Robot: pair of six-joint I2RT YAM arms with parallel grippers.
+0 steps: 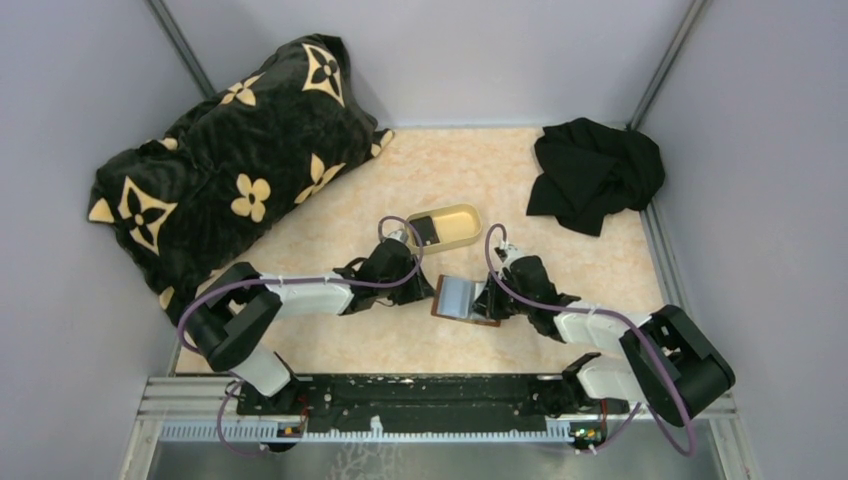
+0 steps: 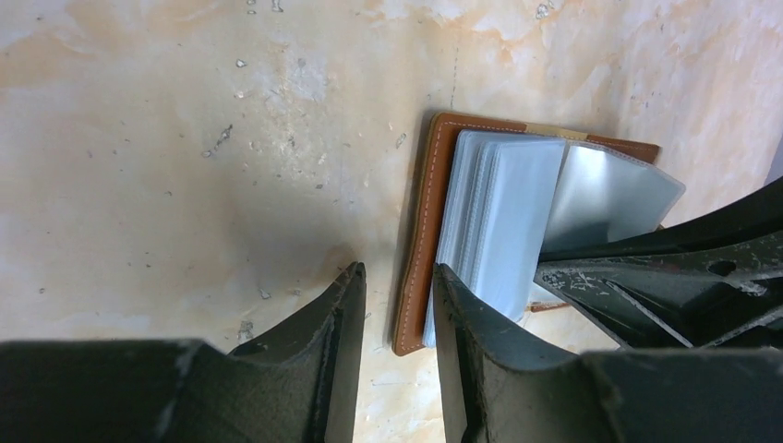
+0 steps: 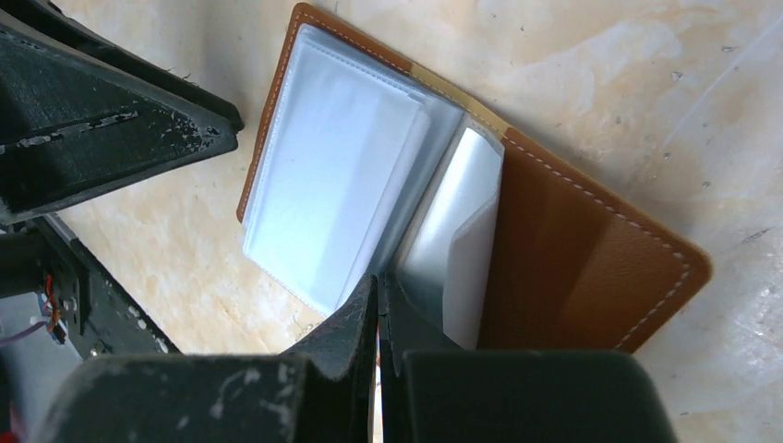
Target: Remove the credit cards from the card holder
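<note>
The card holder (image 1: 462,297) lies open on the table, brown outside, with pale clear sleeves inside (image 2: 499,221). My left gripper (image 1: 428,290) is open in the left wrist view (image 2: 399,272), and the holder's brown left edge (image 2: 420,240) lies between its fingertips. My right gripper (image 1: 487,300) is shut at the fold of the sleeves (image 3: 378,279), pinching a thin leaf with a reddish sliver in the slit. One sleeve (image 3: 462,231) stands up beside it and holds a white shape, perhaps a card. A dark card (image 1: 428,232) lies in the tan tray (image 1: 470,215).
A black pillow with tan flowers (image 1: 230,170) fills the back left. A crumpled black cloth (image 1: 595,170) lies at the back right. The tan tray stands just behind the two grippers. Grey walls close in the table on three sides.
</note>
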